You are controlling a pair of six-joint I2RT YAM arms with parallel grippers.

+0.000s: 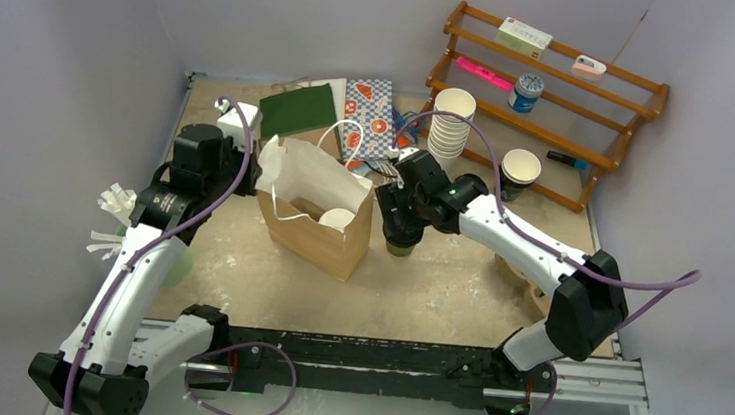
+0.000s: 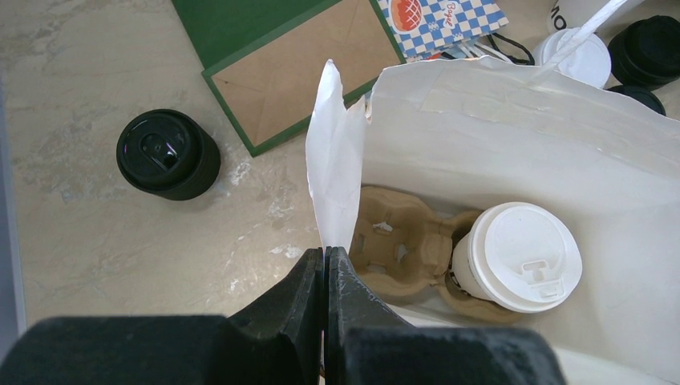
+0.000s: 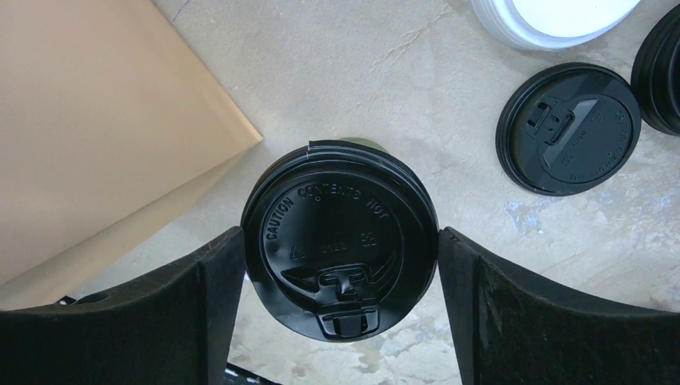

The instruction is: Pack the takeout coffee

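Note:
A brown paper bag (image 1: 316,238) stands open mid-table. Inside it a white-lidded takeout cup (image 2: 521,257) sits in a cardboard carrier (image 2: 397,241); the same cup (image 1: 337,218) shows from above. My left gripper (image 2: 326,253) is shut on the bag's white rim (image 2: 333,160) at its left corner. The black-lidded takeout cup (image 3: 337,216) stands on the table right of the bag. My right gripper (image 3: 341,241) straddles it from above, and its fingers (image 3: 216,281) touch the lid's rim on both sides. Seen from above, the right gripper (image 1: 401,233) covers this cup.
A loose black lid (image 3: 568,128) and white lids (image 3: 553,16) lie right of the held cup. A black lidded container (image 2: 168,154) stands left of the bag. Behind are a green folder (image 1: 299,111), a white cup stack (image 1: 451,125), a dark lidless cup (image 1: 519,169) and a wooden rack (image 1: 554,93).

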